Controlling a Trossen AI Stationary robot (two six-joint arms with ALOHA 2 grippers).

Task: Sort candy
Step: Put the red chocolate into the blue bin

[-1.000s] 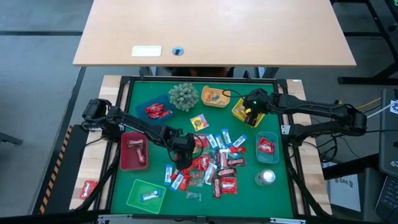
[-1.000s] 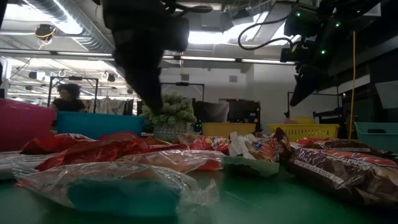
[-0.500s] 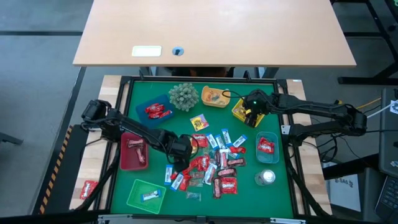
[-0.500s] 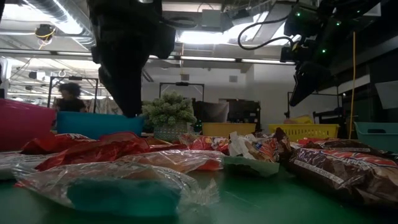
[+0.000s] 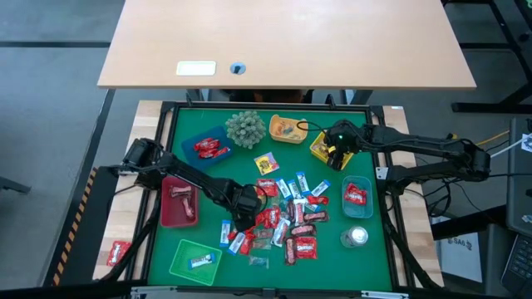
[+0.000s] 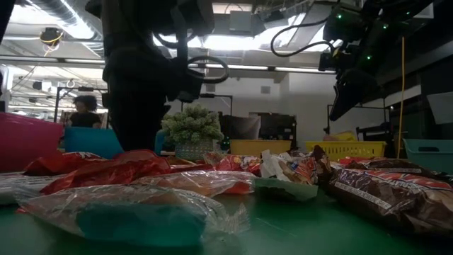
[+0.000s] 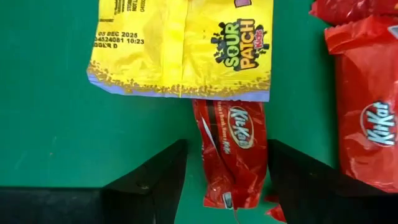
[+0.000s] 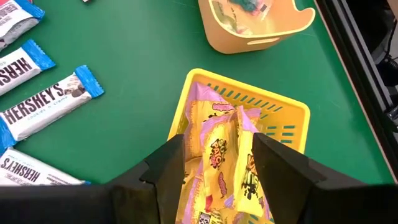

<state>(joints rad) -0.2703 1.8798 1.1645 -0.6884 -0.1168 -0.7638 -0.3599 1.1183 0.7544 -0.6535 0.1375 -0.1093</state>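
Left gripper (image 7: 227,171) spread wide over red KitKat (image 7: 235,149); I should centre, descend, avoid pinching yellow packet (image 7: 180,46).

Your candy (image 5: 287,220) lies scattered mid-mat: red packets, blue-and-white Hershey's bars (image 8: 43,102) lying flat, brown wrappers, a clear-wrapped piece near the front edge. A red KitKat (image 7: 235,149) lies flat just below a yellow Sour Patch packet (image 7: 183,46), touching its edge. More yellow packets (image 8: 227,158) stand piled in the yellow basket; red ones already sit in the blue, dark red and right-hand light blue trays.
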